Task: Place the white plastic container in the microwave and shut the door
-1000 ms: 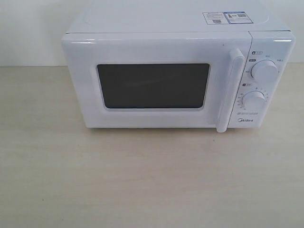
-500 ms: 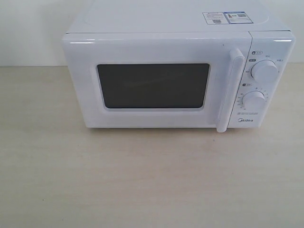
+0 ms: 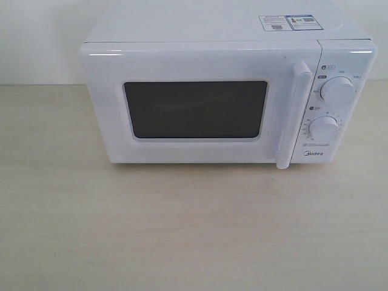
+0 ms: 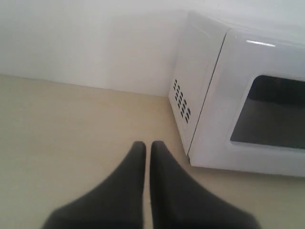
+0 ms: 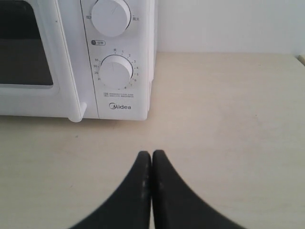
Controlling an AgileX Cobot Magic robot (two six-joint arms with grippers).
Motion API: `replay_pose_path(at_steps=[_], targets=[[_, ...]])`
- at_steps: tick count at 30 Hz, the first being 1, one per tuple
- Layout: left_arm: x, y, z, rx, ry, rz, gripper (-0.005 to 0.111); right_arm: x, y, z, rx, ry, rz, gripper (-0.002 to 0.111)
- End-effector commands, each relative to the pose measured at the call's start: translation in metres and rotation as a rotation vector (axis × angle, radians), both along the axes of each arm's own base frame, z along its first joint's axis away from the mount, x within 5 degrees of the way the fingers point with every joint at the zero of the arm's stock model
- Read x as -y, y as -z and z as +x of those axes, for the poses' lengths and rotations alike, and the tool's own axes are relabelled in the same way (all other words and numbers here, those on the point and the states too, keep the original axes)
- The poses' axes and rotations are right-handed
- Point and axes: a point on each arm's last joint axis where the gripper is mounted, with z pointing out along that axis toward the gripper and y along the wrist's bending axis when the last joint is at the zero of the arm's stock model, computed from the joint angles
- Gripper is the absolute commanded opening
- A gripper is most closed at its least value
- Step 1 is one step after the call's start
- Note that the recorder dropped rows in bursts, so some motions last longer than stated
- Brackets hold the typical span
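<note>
The white microwave (image 3: 227, 100) stands at the back of the table with its door (image 3: 194, 106) shut and the vertical bar handle (image 3: 293, 115) beside the two dials. The white plastic container is out of view in every frame. My left gripper (image 4: 147, 145) is shut and empty, low over the table off the microwave's (image 4: 238, 109) vented left side. My right gripper (image 5: 151, 153) is shut and empty too, over the table in front of the microwave's (image 5: 114, 62) dial panel. Neither gripper shows in the exterior view.
The microwave's dark window (image 3: 195, 109) shows nothing inside. A white wall (image 4: 86, 43) runs behind the light wooden table (image 3: 182, 230). Stickers (image 3: 288, 22) lie on the microwave's top.
</note>
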Motion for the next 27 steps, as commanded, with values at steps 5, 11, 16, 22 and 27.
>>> replay_pose_path(at_steps=[5,11,16,22,27], targets=[[-0.0029,0.0021,0.0,-0.006,-0.032,0.079,0.004,0.0006,-0.0013,0.0,0.016,0.008,-0.008,0.0],[-0.0024,0.0063,-0.0006,-0.053,-0.024,0.078,0.004,0.0006,-0.0013,0.0,0.016,0.008,-0.008,0.0],[-0.002,0.0093,-0.0012,-0.085,-0.018,0.086,0.004,0.0006,-0.0013,0.0,0.016,0.008,-0.008,0.0],[-0.002,0.0098,-0.0013,-0.091,-0.016,0.091,0.004,0.0006,-0.0013,0.0,0.016,0.008,-0.008,0.0],[-0.002,0.0098,-0.0013,-0.091,-0.016,0.091,0.004,0.0006,-0.0013,0.0,0.016,0.008,-0.008,0.0]])
